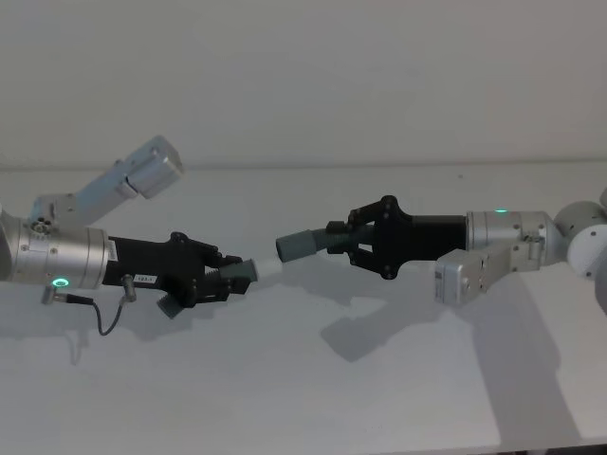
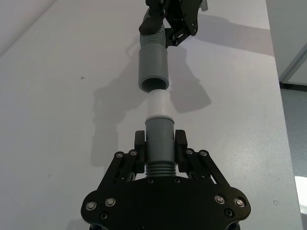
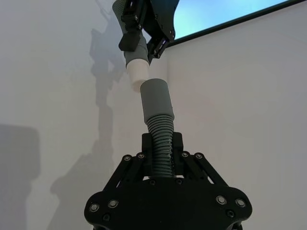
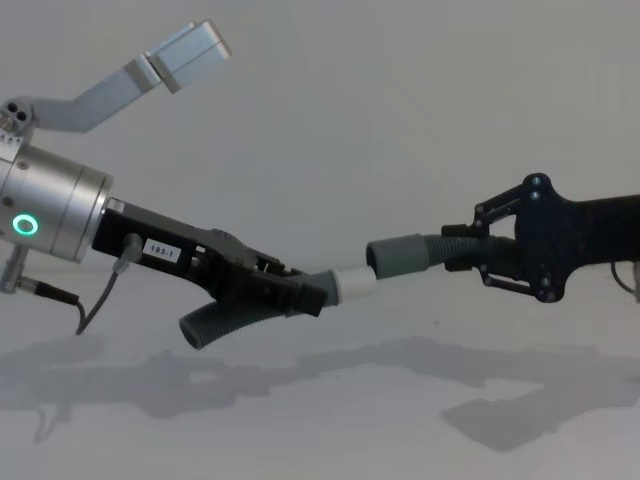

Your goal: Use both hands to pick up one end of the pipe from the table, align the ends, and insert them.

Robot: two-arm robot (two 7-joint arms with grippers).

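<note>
Both pipe pieces are held above the table (image 1: 285,398). My left gripper (image 1: 226,277) (image 2: 159,141) (image 4: 300,292) is shut on the ribbed piece with the white tip (image 2: 159,104) (image 4: 355,283); its curved tail (image 4: 210,325) hangs below the fingers. My right gripper (image 1: 353,245) (image 3: 162,143) (image 4: 480,255) is shut on the ribbed piece with the grey cuff (image 1: 302,245) (image 2: 154,69) (image 3: 157,98) (image 4: 400,255). The two ends face each other. The white tip (image 3: 137,74) sits right at the cuff's mouth, slightly off its axis, and is not inside it.
The table is plain and white-grey, marked by the arms' shadows. A grey wall stands behind it. In the left wrist view the table's side edge (image 2: 277,81) runs beside a grey floor.
</note>
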